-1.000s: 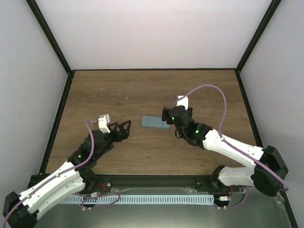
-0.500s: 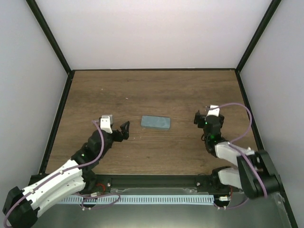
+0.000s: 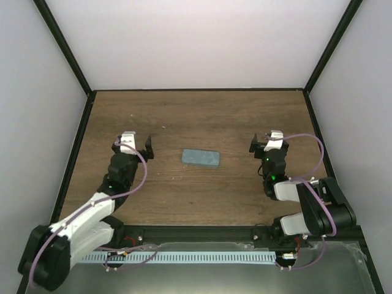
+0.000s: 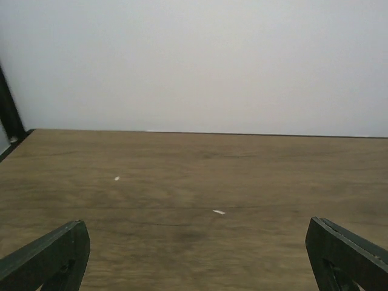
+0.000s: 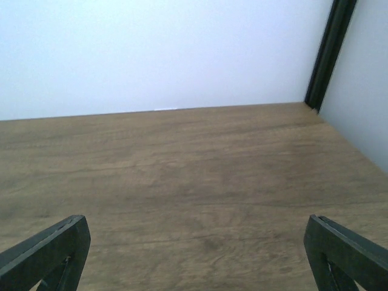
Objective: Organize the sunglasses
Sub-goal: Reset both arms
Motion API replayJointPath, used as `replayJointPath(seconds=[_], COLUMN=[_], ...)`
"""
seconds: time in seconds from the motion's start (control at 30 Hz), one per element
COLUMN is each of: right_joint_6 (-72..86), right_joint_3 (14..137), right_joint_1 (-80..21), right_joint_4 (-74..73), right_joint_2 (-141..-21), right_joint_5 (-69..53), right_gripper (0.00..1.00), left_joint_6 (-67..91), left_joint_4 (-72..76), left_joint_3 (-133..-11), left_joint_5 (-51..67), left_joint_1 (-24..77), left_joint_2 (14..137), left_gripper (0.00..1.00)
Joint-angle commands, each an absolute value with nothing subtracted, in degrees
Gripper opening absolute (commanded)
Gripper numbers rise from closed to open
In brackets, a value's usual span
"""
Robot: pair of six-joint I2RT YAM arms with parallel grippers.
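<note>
The sunglasses are out of view in every frame. A closed grey-blue case point(image 3: 200, 158) lies flat at the middle of the wooden table point(image 3: 184, 116). My left gripper point(image 3: 133, 147) hovers to the left of the case, open, facing the back wall. To the right of the case my right gripper point(image 3: 267, 144) is also open and faces the same way. The left wrist view shows only bare wood between the wide-apart jaws of the left gripper point(image 4: 195, 242). Bare wood likewise fills the space between the jaws of the right gripper point(image 5: 197, 236).
White walls with black corner posts point(image 3: 324, 52) enclose the table on three sides. Two small white specks point(image 4: 219, 211) lie on the wood ahead of the left gripper. A black post point(image 5: 327, 51) stands at the far right corner.
The right arm has drawn back from the case to the right side and folded in. The left gripper has swung left, away from the case, and now faces the back wall.
</note>
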State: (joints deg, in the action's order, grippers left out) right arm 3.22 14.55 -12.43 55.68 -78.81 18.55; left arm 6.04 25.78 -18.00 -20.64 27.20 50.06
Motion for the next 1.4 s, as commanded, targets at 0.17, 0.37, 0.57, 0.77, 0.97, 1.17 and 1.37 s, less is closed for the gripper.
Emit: replayJointPath(seconds=[0.17,0.37,0.57,0.77,0.97,1.17,1.37], right_joint_6=[3.42,1.86,1.86,4.6,4.08,2.96,-0.73], right_joint_3=[9.05,12.89,12.9,12.44,17.81,13.95,9.92], right_joint_1=[-8.99,-9.05,-9.05,-6.82,-5.81,-5.45,-5.8], right_joint_4=[77.9,71.81,71.92,70.54,63.58,69.52,79.62], right_joint_2=[-83.16,-85.03,-84.91,-83.67,-86.44,-85.3,-88.15], right_joint_5=[25.48,21.78,21.79,19.8,16.11,12.19,6.12], right_gripper=[1.0,1.0,1.0,1.0,1.0,1.0,1.0], left_joint_6=[4.39,3.19,3.4,-1.03,-3.1,-4.25,-4.29], left_joint_4=[41.51,45.51,55.88,65.52,65.29,66.29,66.18], left_joint_3=[-20.62,-20.88,-16.21,-16.31,-15.9,-15.42,-15.47], left_joint_5=[-14.83,-9.64,-7.78,4.25,4.81,7.9,7.99], left_joint_1=[11.41,2.19,-2.75,-2.97,-1.82,-1.84,-1.86], left_joint_2=[68.03,72.25,77.53,88.74,88.08,88.06,88.07], left_gripper=[1.0,1.0,1.0,1.0,1.0,1.0,1.0])
